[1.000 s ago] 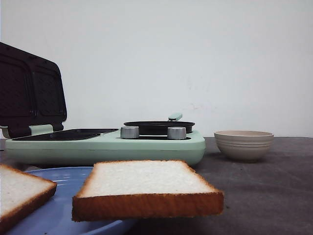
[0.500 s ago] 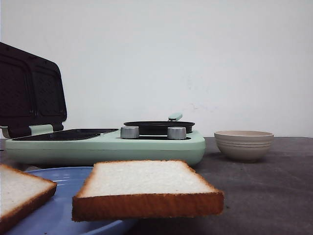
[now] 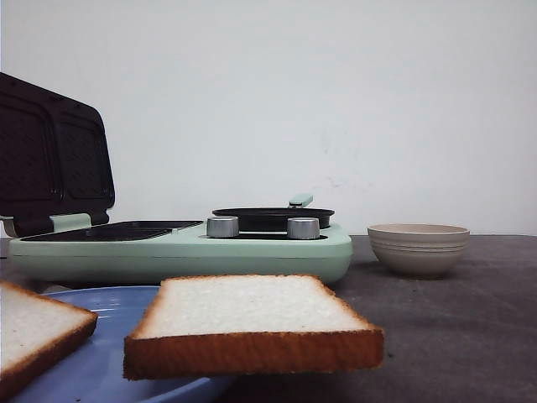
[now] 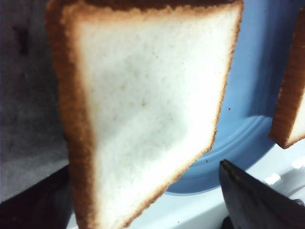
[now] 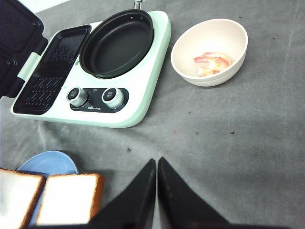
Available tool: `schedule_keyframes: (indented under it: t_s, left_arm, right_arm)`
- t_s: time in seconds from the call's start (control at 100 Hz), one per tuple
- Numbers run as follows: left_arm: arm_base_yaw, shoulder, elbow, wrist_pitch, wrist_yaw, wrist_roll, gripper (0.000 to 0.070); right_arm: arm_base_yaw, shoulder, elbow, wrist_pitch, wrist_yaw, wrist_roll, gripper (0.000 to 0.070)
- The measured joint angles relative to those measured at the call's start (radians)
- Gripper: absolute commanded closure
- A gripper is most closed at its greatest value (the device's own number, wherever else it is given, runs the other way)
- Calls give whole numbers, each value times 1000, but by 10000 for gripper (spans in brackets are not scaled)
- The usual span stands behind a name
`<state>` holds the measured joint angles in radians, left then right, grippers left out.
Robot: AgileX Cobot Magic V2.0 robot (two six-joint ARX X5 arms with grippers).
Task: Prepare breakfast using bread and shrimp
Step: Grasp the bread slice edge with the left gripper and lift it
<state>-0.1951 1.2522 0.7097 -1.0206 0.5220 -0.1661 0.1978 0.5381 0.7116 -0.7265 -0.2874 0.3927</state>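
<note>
Two slices of white bread lie on a blue plate [image 3: 109, 319] at the front left: one [image 3: 252, 323] juts over the plate's edge, the other [image 3: 33, 332] is at the far left. In the left wrist view the near slice [image 4: 147, 95] fills the picture between the fingers of my left gripper [image 4: 143, 167], which is open; the right finger [image 4: 252, 195] stands apart from the crust. The second slice [image 4: 293, 95] is beside it. The shrimp [image 5: 212, 62] lie in the beige bowl [image 5: 238, 36]. My right gripper [image 5: 156, 162] is shut and empty above the grey cloth.
A mint-green breakfast maker [image 3: 185, 248] stands behind the plate, its lid [image 3: 50, 155] raised at the left and a black pan [image 5: 116, 43] on its right half. The beige bowl [image 3: 418, 249] is to its right. Neither gripper shows in the front view.
</note>
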Motion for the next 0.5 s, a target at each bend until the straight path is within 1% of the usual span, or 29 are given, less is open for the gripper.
schedule_keyframes:
  t_s: [0.06,0.13,0.23,0.28,0.32,0.45,0.5]
  left_arm:
    - [0,0,0,0,0,0,279]
    - [0,0,0,0,0,0,314]
    - [0,0,0,1,0,0,334]
    - [0,0,0,1,0,0,387]
    - [0,0,0,1,0,0,448]
    - [0,0,0,1,0,0,699]
    - [0,0,0,3,0,0,697]
  right_arm:
    - [0,0,0,0,0,0,700]
    - [0,0,0,0,0,0,700]
    - [0,0,0,0,0,0,700]
    - [0,0,0,0,0,0,700]
    - [0,0,0,0,0,0,700]
    - [0,0,0,0,0,0,700]
    - [0,0,0,0,0,0,700]
